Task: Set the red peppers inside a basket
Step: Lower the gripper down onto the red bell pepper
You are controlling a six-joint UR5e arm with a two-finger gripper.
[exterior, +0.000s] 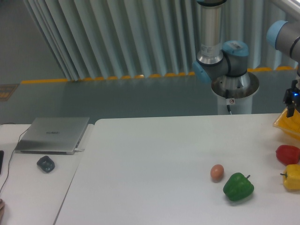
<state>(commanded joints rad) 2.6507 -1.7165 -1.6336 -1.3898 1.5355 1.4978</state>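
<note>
Rightmost, glossy lumpy red pepper beside yellow pepper, gripper above basket, opening indiscernible

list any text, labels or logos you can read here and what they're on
Nothing can be read for certain.
Laptop: a small mark in the middle of its closed lid, too blurred to read.
Robot base: a small red and white sticker, too small to read.
Red pepper, green pepper, yellow pepper, egg, basket: no text visible.
</note>
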